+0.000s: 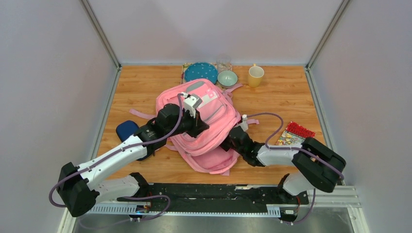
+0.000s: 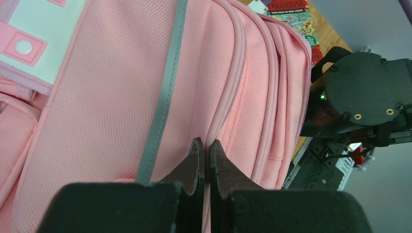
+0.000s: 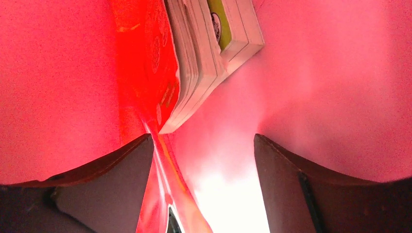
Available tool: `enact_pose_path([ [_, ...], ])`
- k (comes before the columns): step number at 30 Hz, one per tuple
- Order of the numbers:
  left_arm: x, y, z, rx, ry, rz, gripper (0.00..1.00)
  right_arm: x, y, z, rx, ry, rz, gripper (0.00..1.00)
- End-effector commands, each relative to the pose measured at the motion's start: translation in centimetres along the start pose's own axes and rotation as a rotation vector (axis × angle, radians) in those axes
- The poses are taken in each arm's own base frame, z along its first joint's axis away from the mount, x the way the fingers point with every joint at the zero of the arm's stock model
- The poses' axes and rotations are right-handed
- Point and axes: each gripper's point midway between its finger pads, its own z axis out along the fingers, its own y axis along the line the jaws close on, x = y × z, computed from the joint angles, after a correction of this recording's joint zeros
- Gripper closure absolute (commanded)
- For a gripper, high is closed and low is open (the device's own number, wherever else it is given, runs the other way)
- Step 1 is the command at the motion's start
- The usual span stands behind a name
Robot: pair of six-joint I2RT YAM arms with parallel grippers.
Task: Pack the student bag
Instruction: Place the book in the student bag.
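The pink student bag [image 1: 206,114] lies in the middle of the wooden table, its grey zip trims facing up. My left gripper [image 1: 198,127] rests on top of it. In the left wrist view the left gripper [image 2: 204,143] is shut, pinching a fold of the bag [image 2: 111,97] along a zip seam. My right gripper [image 1: 229,142] reaches into the bag's opening from the right, its fingertips hidden there. In the right wrist view it [image 3: 204,141] is open inside the pink-lit interior. A stack of books [image 3: 204,58] lies just ahead, and a thin red cover runs by its left finger [image 3: 121,170].
A navy-blue pouch [image 1: 126,129] lies left of the bag. A teal plate [image 1: 200,72], a glass [image 1: 223,62], a small bowl [image 1: 227,77] and a yellow mug [image 1: 255,75] stand at the back. A colourful book [image 1: 294,133] lies at the right, also showing in the left wrist view [image 2: 291,17].
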Motion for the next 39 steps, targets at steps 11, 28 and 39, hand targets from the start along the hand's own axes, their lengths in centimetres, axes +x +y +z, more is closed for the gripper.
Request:
enact_pose_path([
  [11,-1.3,-1.8,-1.5,0.085,-0.092,-0.001,1.00,-3.8,-2.8,-10.7,0.236,-0.054,-0.183,0.20],
  [28,1.6,-2.5,-1.6,0.134,0.017,-0.059,0.55,-13.8,-2.5,-21.6,0.335,-0.337,-0.273,0.04],
  [39,0.0,-2.6,-1.4,0.118,-0.045,-0.060,0.25,-19.8,-8.6,-24.0,0.576,-0.430,-0.026,0.01],
])
